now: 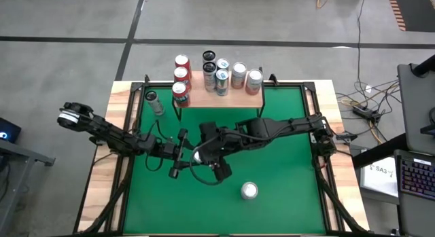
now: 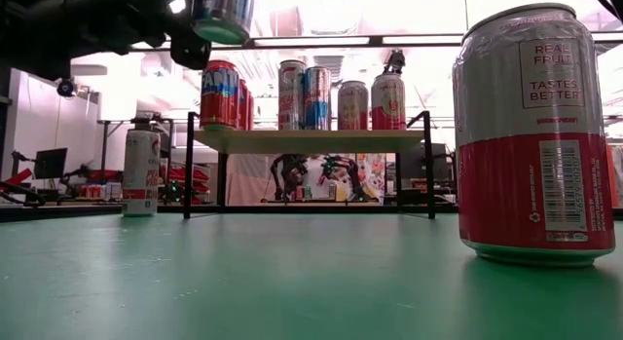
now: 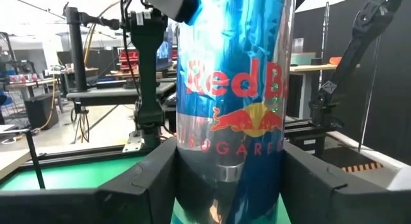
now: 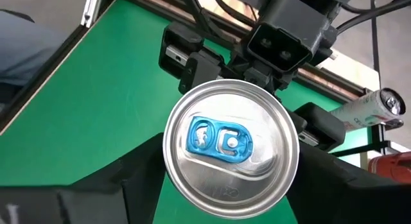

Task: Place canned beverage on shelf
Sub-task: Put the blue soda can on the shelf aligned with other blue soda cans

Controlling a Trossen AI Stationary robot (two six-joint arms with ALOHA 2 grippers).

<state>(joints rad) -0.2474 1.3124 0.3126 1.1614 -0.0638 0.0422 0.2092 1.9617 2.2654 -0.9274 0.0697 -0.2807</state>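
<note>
Green table (image 1: 272, 128), shelf (image 1: 234, 96) at far edge already loaded with cans. Mid-air handover above table centre: blue can (image 3: 234, 102) between left gripper (image 3: 228, 179) fingers and right gripper (image 4: 228, 179) fingers. Cannot tell which truly bears it. Confirm one firm hold before the other lets go. Right wrist view gives the lid and tab; left wrist view the label.
</note>
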